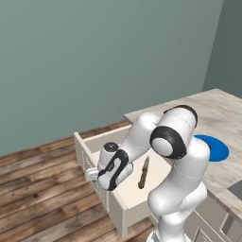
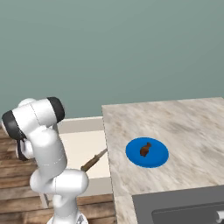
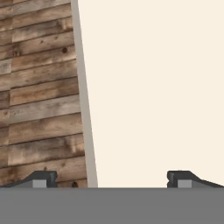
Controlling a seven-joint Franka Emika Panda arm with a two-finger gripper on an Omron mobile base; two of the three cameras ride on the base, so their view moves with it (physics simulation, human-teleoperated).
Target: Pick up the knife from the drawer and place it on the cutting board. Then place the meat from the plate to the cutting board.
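Gripper spread wide, empty, over drawer edge; knife judged light, rigid, slim; best grasped across wooden handle.

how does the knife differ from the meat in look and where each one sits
The knife is long and slim, with a brown handle and grey blade; the meat is a small brown lump. The knife lies flat in the open drawer, below counter level; the meat sits on the blue plate on the counter. Both lie untouched, apart from the arm.
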